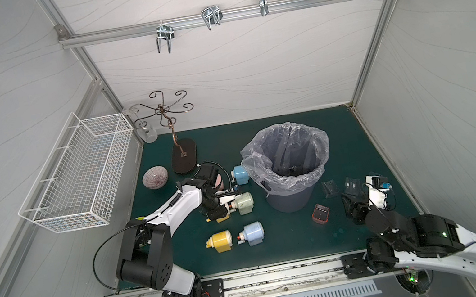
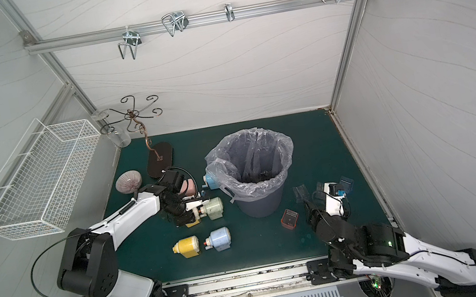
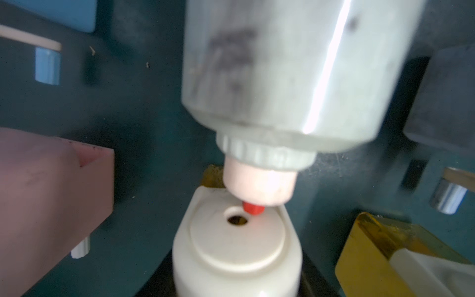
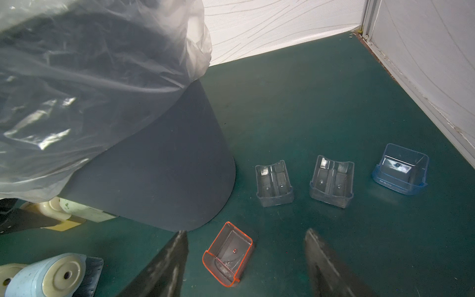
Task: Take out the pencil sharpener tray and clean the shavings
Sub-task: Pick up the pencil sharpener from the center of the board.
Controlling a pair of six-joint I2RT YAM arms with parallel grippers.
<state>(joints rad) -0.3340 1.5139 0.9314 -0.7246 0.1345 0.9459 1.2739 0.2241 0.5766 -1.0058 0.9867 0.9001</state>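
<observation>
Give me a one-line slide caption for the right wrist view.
Right claw open near the orange tray; two clear trays and a blue tray beyond, lined bin alongside.

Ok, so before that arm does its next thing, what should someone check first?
1. Left end effector shut: ok; what it grips: a sharpener.
2. Right end effector open, empty: ok.
3. Bin upright, mouth open: ok.
4. Orange tray out on the mat, looks empty: ok.
5. Pale green sharpener tray removed: cannot tell.
6. Mat free of shavings: not ok, a few flecks.
</observation>
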